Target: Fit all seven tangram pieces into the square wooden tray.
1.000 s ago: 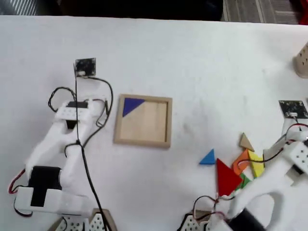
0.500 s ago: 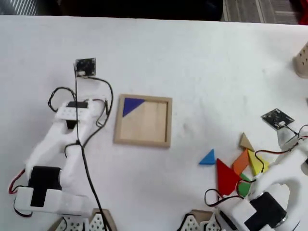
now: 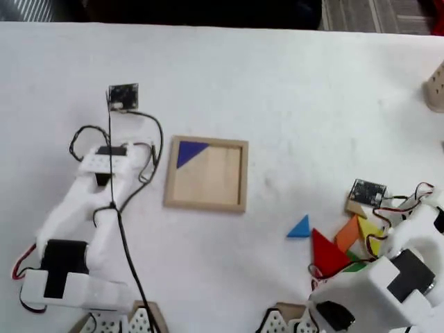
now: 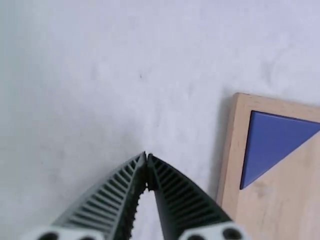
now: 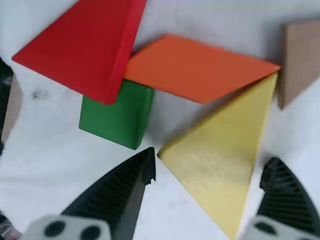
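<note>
Right claw (image 5: 207, 167) gaping wide, framing the yellow triangle (image 5: 225, 150) among loose pieces on the white surface (image 3: 277, 90), left claw (image 4: 146, 165) sitting pinched closed beside the wooden tray (image 3: 206, 202), tray holding a dark blue triangle (image 3: 187, 151).

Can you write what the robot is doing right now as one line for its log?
tray: dark blue triangle inside | left gripper: jaws shut, beside tray | right gripper: jaws open, straddling yellow triangle

white table (image 3: 291, 90) | tan perforated block (image 3: 436, 89) on it, far right edge
</note>
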### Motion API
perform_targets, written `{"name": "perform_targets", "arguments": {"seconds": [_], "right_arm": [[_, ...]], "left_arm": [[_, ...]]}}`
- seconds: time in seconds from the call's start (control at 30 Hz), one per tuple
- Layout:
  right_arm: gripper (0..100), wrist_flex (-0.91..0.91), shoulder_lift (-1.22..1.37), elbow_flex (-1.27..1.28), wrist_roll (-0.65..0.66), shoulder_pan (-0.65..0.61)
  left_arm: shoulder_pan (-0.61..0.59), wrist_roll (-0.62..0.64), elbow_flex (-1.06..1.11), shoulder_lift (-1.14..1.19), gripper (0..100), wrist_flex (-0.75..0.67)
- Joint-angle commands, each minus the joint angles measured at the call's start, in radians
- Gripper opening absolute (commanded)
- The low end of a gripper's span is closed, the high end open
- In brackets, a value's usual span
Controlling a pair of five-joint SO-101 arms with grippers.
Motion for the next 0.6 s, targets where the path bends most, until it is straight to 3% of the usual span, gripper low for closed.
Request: {"name": "perform_targets", "arguments": {"seconds": [0.0,0.37,0.43,0.57], "right_arm": [[32.6,-0.008,0.004,-0.034,0.048,0.007],[32.4,-0.077,-0.013,0.032,0.014,0.010],[32.4,-0.048,-0.045,0.005,-0.092,0.001],[32.4,0.013,-0.151,-0.063,-0.427,-0.025]], "left_arm": [[0.013,-0.012,-0.012,-0.045,2,-0.026],[0.013,-0.012,-0.014,-0.045,2,-0.028],[0.013,-0.012,-0.014,-0.045,2,-0.028],[0.013,-0.012,-0.011,-0.045,2,-0.044]]}}
